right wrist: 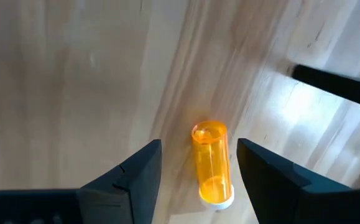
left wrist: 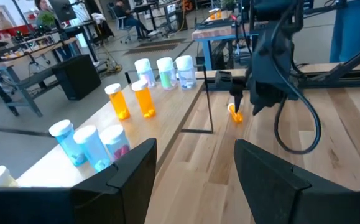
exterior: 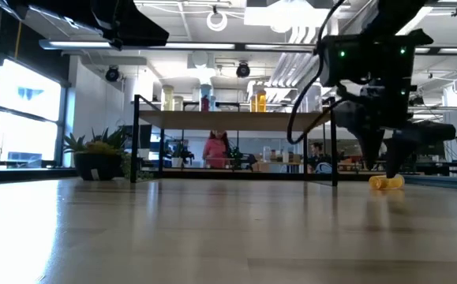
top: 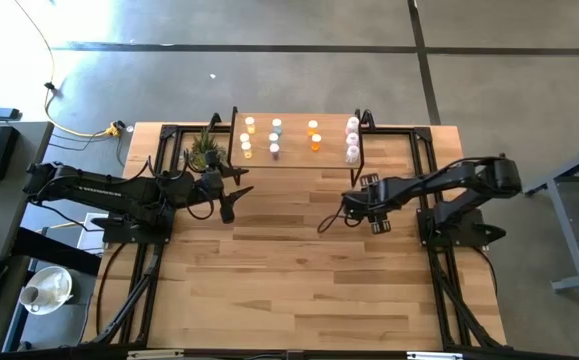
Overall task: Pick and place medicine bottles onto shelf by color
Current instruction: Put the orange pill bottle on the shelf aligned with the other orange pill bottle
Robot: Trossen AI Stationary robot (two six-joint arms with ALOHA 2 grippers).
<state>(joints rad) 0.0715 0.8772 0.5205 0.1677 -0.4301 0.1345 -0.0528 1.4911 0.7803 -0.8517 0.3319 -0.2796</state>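
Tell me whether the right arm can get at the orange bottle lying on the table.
Probably yes: the right pincer hangs open directly over the orange bottle, which lies on its side with nothing between them.

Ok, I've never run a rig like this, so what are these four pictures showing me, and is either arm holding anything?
Two dark robot arms work at a wooden table. One picture looks straight down from above, one looks level across the tabletop, and two come from cameras on the arms' wrists. At the table's far edge stands a low shelf with bottles already sorted in colour groups, and a small plant beside it. One orange bottle lies on its side on the table. The right gripper hangs over it, fingers open on either side, not gripping it. The left gripper waits near the plant, open and empty. So nothing is held.
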